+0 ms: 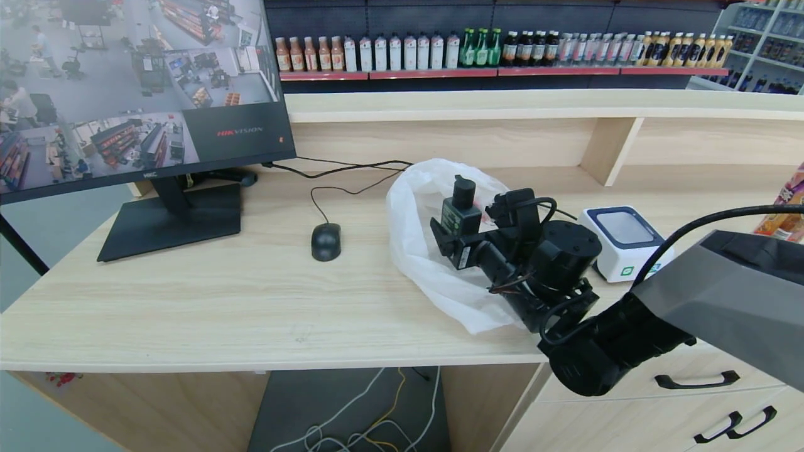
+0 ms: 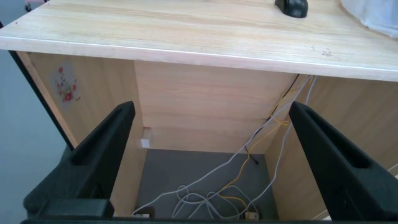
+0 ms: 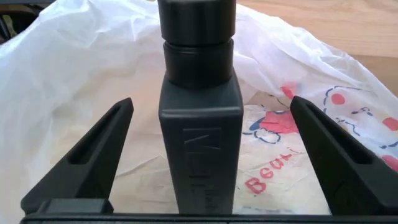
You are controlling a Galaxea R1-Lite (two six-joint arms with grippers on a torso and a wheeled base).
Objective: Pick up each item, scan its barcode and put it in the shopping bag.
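Note:
A dark bottle (image 1: 460,210) with a black cap stands upright over the mouth of the white plastic shopping bag (image 1: 418,251) on the counter. My right gripper (image 1: 468,229) is around it, fingers spread wide. From the right wrist, the bottle (image 3: 199,124) sits between the open fingers (image 3: 93,149) with a gap on each side, inside the bag (image 3: 81,81). Red print (image 3: 280,155) shows on the bag beneath. My left gripper (image 2: 211,109) is open and empty, low in front of the counter's front edge (image 2: 186,53).
A white barcode scanner (image 1: 625,242) sits right of the bag. A black mouse (image 1: 326,242) and a monitor (image 1: 125,94) are to the left. An orange packet (image 1: 785,213) lies at the far right edge. Loose cables (image 2: 236,180) hang under the counter.

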